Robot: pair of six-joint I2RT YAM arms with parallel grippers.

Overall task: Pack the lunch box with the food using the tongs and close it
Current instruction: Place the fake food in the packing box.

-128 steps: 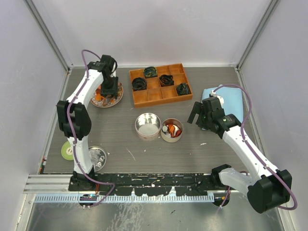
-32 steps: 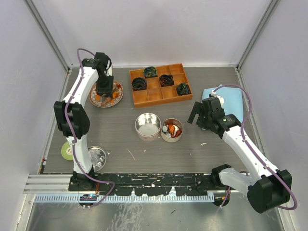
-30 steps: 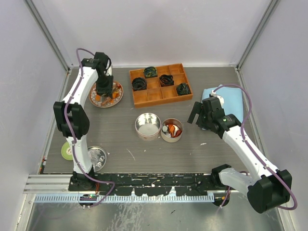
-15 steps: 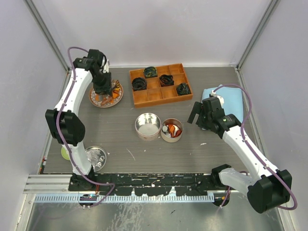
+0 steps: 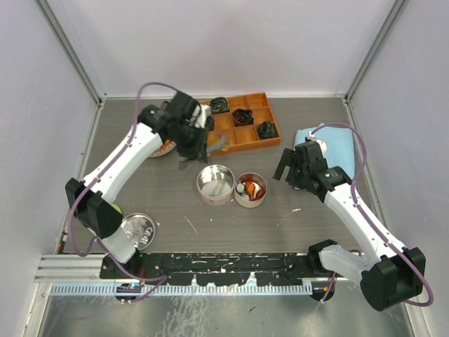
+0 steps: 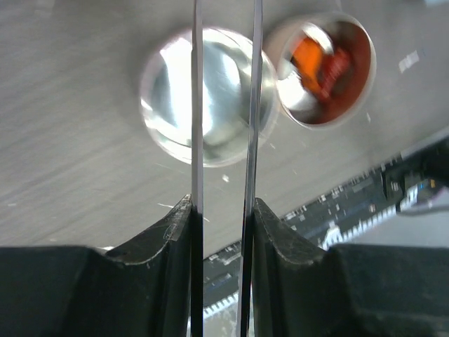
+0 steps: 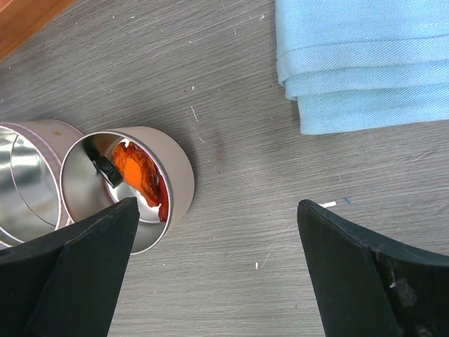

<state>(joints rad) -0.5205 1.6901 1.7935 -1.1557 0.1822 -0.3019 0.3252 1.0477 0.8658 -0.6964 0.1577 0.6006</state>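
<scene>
**A:** What is closest to us on the counter [image 5: 168,203]?

**B:** A round silver lid [image 5: 140,229], near the left. A bit farther, in the middle, two round tins stand touching. The left tin [image 5: 215,184] is bare and shiny inside. The right tin [image 7: 175,179] has the food [image 7: 137,172] in it, orange and red bits, with one small dark bit beside them.

**A:** And the right claw [image 7: 216,207]?

**B:** It hangs just right of the tins. It is wide open, with nothing in it.

**A:** Where are the tongs [image 6: 197,105]?

**B:** In the left claw [image 6: 222,203]. It is partly closed, and its two black fingers [image 6: 165,239] press on the tongs from both sides. The tongs stick straight out past the fingers. Seen from above, they are up in the air just beyond the bare tin. They lie left to right, with the tips to the right, and they look blurry there.

**A:** Do they hold any food?

**B:** I cannot tell. In the claw's own camera the two thin arms run side by side over the bare tin, with a gap between them. The tips go off the picture.

**A:** What is around them?

**B:** A folded blue cloth [image 7: 365,63] lies at the right, well apart. A plate [image 5: 166,149] is on the left, mostly hidden behind the left arm. A brown wooden tray [image 5: 247,135] with small boxes sits at the far middle, close to the tong tips. The arm hides its left corner. Dark coiled lumps [image 5: 243,116] sit in some of its boxes.
</scene>
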